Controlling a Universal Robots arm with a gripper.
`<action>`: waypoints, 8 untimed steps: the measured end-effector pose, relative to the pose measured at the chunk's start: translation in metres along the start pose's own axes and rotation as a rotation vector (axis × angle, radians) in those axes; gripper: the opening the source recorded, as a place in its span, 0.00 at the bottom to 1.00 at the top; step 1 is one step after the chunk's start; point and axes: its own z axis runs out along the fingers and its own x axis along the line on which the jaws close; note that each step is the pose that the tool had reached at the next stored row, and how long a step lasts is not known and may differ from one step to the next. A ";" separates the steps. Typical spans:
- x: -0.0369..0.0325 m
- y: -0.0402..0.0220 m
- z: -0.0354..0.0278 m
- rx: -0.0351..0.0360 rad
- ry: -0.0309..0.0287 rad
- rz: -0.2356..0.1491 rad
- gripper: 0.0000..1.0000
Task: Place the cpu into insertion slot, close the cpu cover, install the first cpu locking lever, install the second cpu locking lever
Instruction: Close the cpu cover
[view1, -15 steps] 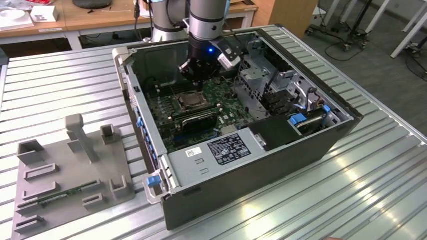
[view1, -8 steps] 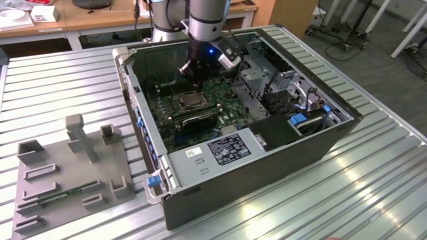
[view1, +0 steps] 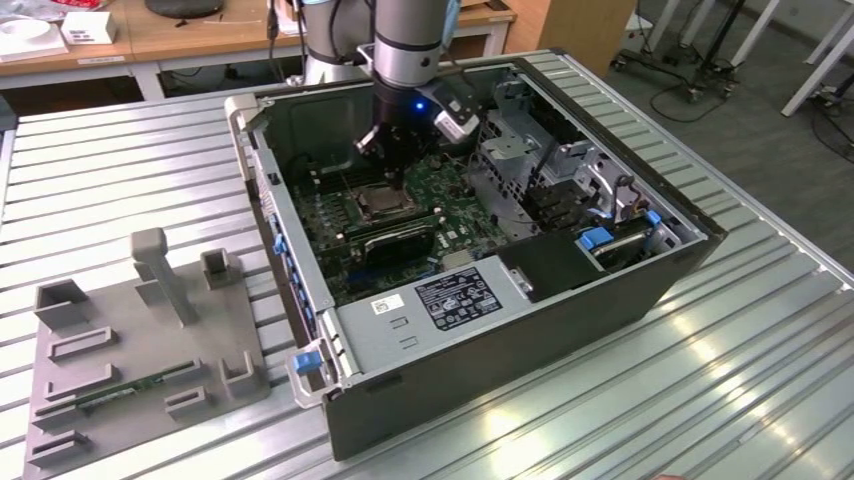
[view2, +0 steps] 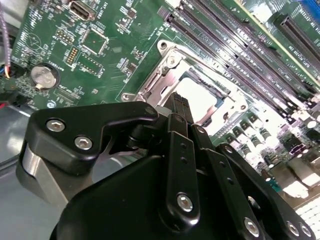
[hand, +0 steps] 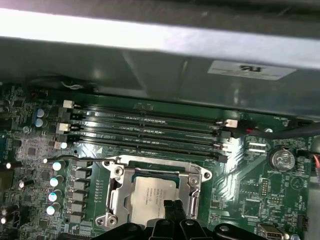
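Observation:
The cpu (hand: 152, 192), a dull silver square, lies flat in the insertion slot (view1: 378, 203) on the green board inside the open computer case. The silver cpu cover (hand: 116, 192) is folded down around it, so the chip (view2: 197, 97) shows through its square cut-out (view2: 155, 85). A thin metal lever rod (hand: 80, 160) runs along the socket's side nearest the memory slots. My gripper (hand: 170, 206) hangs just above the socket's edge, its two narrow black fingers (view2: 179, 102) pressed together with nothing between them. In the exterior view the gripper (view1: 378, 150) stands over the board, above the socket.
Long black memory slots (hand: 145, 127) run beside the socket, with the grey case wall (hand: 150, 65) behind them. A coin cell (view2: 44, 75) and capacitors (hand: 55, 180) stand nearby. The drive cage (view1: 514, 150) rises at the exterior view's right. A grey fixture plate (view1: 147, 330) lies outside the case.

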 end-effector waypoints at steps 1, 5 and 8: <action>0.0007 0.0001 0.0007 0.0023 0.0003 -0.004 0.11; 0.0077 0.0008 0.0020 0.0102 0.0013 -0.011 0.11; 0.0149 0.0016 0.0027 0.0139 0.0017 -0.013 0.11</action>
